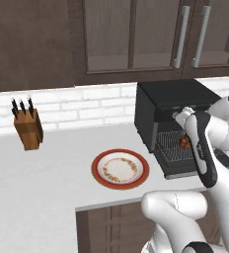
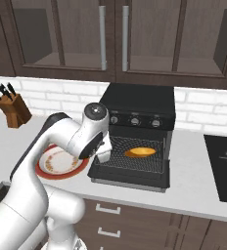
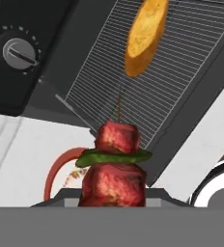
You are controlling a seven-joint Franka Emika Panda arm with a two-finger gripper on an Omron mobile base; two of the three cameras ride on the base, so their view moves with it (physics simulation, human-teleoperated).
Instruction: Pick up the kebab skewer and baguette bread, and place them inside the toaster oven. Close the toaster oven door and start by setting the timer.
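Red-brown kebab skewer (image 3: 115, 166), green slice between chunks.

A pale grey counter (image 1: 47, 173) is seen below a white brick wall. A red-rimmed plate (image 1: 120, 169) is set near its front edge. At ten o'clock from the plate, a wooden knife block (image 1: 28, 128) is stood by the wall. At two o'clock, the black toaster oven (image 1: 173, 111) is placed, its door (image 2: 127, 173) lowered.

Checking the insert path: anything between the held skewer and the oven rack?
Nothing visible blocks it. The toaster oven door is down, and the kebab skewer sits at the opening. The baguette bread lies on the wire rack, with bare rack beside it.
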